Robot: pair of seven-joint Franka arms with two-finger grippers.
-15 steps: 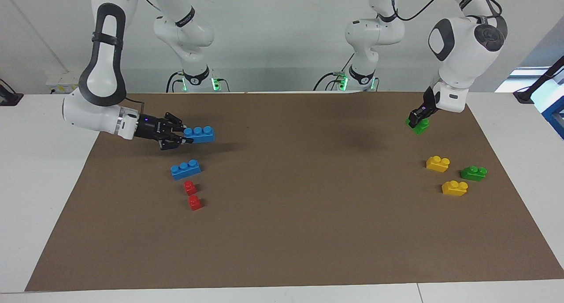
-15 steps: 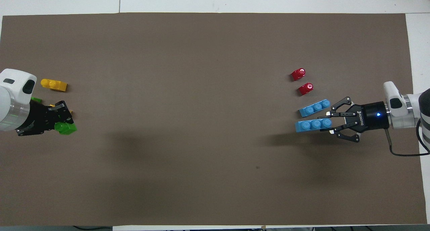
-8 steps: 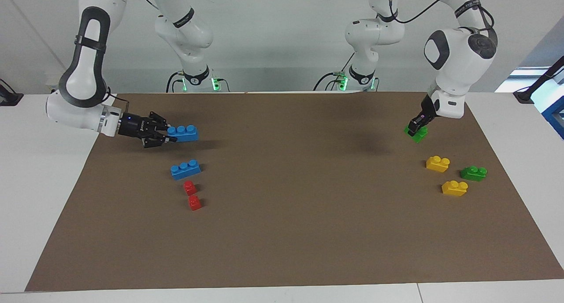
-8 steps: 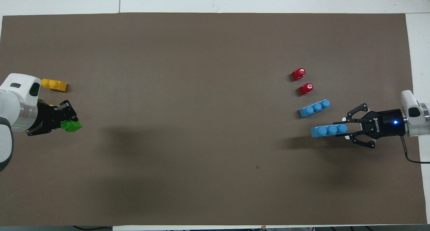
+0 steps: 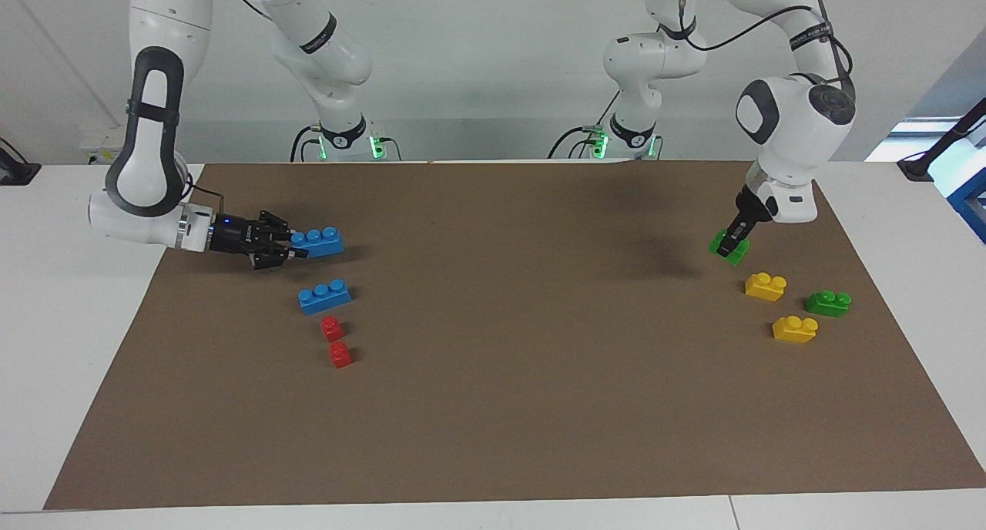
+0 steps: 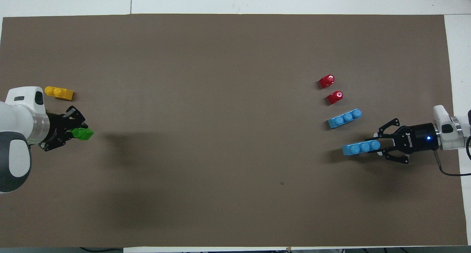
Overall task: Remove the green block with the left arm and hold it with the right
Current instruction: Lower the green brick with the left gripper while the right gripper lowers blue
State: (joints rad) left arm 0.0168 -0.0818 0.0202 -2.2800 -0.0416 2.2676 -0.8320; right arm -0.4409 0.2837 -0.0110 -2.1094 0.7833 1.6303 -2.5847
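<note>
The green block (image 5: 730, 246) sits pinched in the left gripper (image 5: 732, 241), low over the brown mat (image 5: 493, 407) at the left arm's end of the table; its base does not touch the mat yet. A yellow brick (image 5: 765, 286) lies near it, farther from the robots, with a darker green brick (image 5: 828, 303) and a second yellow brick (image 5: 795, 328) farther out still.

The step in hand looks like setting the block down apart from the rest. To do it well, lower straight until the base lies flat, keep clear of the nearest yellow brick, and only then part the fingers, lifting straight up so the block is not dragged or tipped.

At the other end, the right gripper (image 5: 296, 249) is clamped on one end of a blue brick (image 5: 320, 241), low over the mat near a second blue brick (image 5: 324, 296) and two red bricks (image 5: 333, 328). It should go on lowering its brick to the mat and let go.
</note>
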